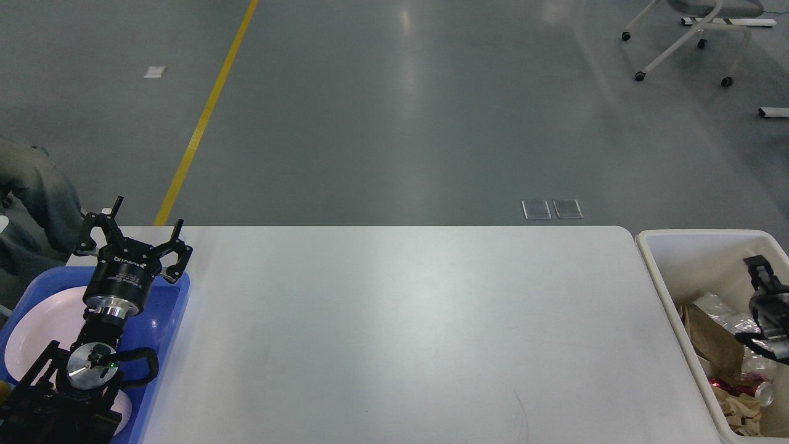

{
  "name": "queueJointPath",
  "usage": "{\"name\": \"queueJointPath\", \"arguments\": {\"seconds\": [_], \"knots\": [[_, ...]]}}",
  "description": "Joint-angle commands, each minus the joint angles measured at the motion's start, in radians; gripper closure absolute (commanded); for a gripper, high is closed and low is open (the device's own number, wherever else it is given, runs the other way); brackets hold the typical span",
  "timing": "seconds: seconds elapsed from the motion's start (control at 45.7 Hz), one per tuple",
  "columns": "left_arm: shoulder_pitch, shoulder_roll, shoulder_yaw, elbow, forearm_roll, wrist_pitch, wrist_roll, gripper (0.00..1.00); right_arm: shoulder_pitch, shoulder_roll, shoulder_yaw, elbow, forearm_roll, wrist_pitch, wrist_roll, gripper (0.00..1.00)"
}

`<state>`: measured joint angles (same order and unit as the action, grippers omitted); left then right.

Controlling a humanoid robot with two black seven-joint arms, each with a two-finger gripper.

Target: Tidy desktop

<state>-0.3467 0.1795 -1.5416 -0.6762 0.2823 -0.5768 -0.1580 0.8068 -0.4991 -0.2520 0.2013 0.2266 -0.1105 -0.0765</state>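
Desktop (400, 333) ran lengthwise left to right. Left gripper (138, 237) gaped above a blue tray (169, 308) holding a white plate (43, 320). Right gripper (764, 277), state unreadable, hung over a cream bin (678, 246) of trash

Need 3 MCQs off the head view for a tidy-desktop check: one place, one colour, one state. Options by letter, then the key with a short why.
1. Where is the white plate?
A. in the blue tray
B. mid-desktop
C. in the cream bin

2. What colour is the floor line?
A. red
B. yellow
C. white

3. How is the left gripper?
A. shut on a cup
C. open, holding nothing
B. out of view

Key:
1 A, the plate lies inside the tray at the left end of the desktop.
2 B, a yellow stripe runs over the grey floor.
3 C, its fingers stand spread above the tray with nothing between them.

The right gripper, over the cream bin, is too dark to judge.
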Motion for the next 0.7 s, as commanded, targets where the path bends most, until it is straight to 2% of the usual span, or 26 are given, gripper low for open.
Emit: {"name": "queueJointPath", "arguments": {"seconds": [0.0, 0.109, 0.219, 0.35, 0.416, 0.482, 0.591, 0.679], "knots": [[0.000, 0.000, 0.000, 0.000, 0.000, 0.000, 0.000, 0.04, 0.064, -0.055, 0.386, 0.094, -0.009, 0.020, 0.003, 0.00], [0.000, 0.000, 0.000, 0.000, 0.000, 0.000, 0.000, 0.04, 0.077, -0.061, 0.673, 0.219, -0.053, 0.020, 0.004, 0.00], [0.000, 0.000, 0.000, 0.000, 0.000, 0.000, 0.000, 0.04, 0.057, -0.036, 0.853, 0.294, -0.099, 0.023, 0.012, 0.00], [0.000, 0.000, 0.000, 0.000, 0.000, 0.000, 0.000, 0.04, -0.034, -0.026, 1.094, 0.453, -0.125, 0.045, 0.017, 0.00], [0.000, 0.000, 0.000, 0.001, 0.000, 0.000, 0.000, 0.04, -0.103, -0.019, 1.186, 0.523, -0.170, 0.087, 0.038, 0.00], [0.000, 0.000, 0.000, 0.000, 0.000, 0.000, 0.000, 0.04, -0.176, 0.002, 1.260, 0.572, -0.229, 0.172, 0.113, 0.00], [0.000, 0.000, 0.000, 0.000, 0.000, 0.000, 0.000, 0.04, -0.294, 0.065, 1.350, 0.587, -0.299, 0.325, 0.318, 0.00], [0.000, 0.000, 0.000, 0.000, 0.000, 0.000, 0.000, 0.04, -0.383, 0.109, 1.364, 0.581, -0.309, 0.426, 0.446, 0.00]]}}
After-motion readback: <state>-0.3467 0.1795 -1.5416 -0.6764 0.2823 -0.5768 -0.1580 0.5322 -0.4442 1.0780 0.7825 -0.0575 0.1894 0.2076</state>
